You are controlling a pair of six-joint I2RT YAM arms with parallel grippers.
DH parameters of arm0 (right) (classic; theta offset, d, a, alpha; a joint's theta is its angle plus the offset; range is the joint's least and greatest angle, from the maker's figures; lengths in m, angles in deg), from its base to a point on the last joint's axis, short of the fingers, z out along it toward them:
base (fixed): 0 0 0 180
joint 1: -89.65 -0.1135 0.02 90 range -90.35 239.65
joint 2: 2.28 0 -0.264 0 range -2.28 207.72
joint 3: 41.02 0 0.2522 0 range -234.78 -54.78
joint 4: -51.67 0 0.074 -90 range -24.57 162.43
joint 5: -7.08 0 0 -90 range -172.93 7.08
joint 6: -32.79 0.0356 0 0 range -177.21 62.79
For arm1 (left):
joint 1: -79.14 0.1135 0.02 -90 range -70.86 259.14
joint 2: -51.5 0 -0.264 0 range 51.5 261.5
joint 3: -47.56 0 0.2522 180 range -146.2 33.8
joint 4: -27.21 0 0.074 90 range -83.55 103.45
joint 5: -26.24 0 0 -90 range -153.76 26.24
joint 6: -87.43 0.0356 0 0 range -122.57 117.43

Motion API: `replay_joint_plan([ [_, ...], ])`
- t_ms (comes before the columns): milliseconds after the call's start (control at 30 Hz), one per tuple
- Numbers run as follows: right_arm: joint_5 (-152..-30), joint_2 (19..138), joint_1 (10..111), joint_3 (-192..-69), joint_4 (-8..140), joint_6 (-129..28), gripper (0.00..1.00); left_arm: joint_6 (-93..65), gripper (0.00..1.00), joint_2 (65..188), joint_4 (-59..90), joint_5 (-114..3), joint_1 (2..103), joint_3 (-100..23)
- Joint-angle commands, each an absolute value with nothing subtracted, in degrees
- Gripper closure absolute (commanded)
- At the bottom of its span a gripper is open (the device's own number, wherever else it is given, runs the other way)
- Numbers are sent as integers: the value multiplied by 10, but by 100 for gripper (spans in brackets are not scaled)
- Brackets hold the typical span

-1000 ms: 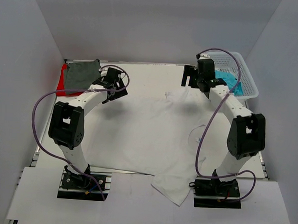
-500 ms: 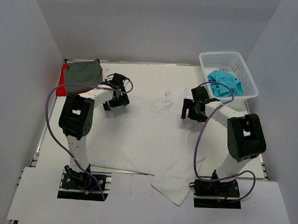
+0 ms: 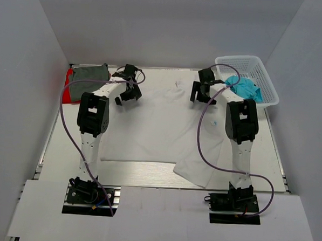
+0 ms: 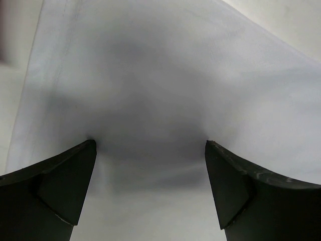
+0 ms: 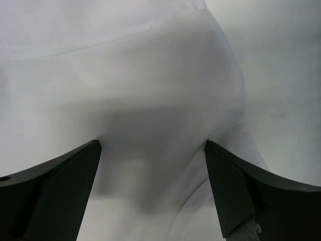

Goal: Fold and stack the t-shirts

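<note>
both pairs of fingers [image 4: 50,186] straddle white t-shirt [image 4: 165,85]

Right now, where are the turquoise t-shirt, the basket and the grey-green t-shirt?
turquoise t-shirt [image 3: 249,90]: top external view, its middle.
basket [image 3: 238,62]: top external view, far wall.
grey-green t-shirt [image 3: 90,74]: top external view, its middle.

You have four soft cloth short-sleeved t-shirts here, one of each colour. One white t-shirt [image 3: 150,128] lies spread under both pairs of jaws. One folded grey-green t-shirt [image 3: 90,74] and one red t-shirt [image 3: 69,92] beneath it are to the left of the left jaws. One crumpled turquoise t-shirt [image 3: 248,88] is to the right of the right jaws. You also see one white plastic lattice basket [image 3: 265,72]. There are two black two-finger grippers, the left gripper [image 3: 127,94] and the right gripper [image 3: 200,93], and two thin purple cables [image 3: 62,110].
</note>
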State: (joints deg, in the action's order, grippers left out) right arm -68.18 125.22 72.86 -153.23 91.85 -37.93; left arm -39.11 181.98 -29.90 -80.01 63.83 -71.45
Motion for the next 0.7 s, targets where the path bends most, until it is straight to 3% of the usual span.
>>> replay_joint_plan([
  [0,-670,1295,741,-1630,968,-402,10,-406,1,1839,-333,-778,658,-760],
  [200,-691,1269,740,-1712,975,-471,10,-355,1,1829,-341,-762,663,-828],
  [333,-738,1171,732,-1624,924,-491,10,-363,1,1750,-342,-762,658,-778],
  [667,-749,833,679,-1182,769,-388,10,-511,1,1319,-307,-781,658,-233],
])
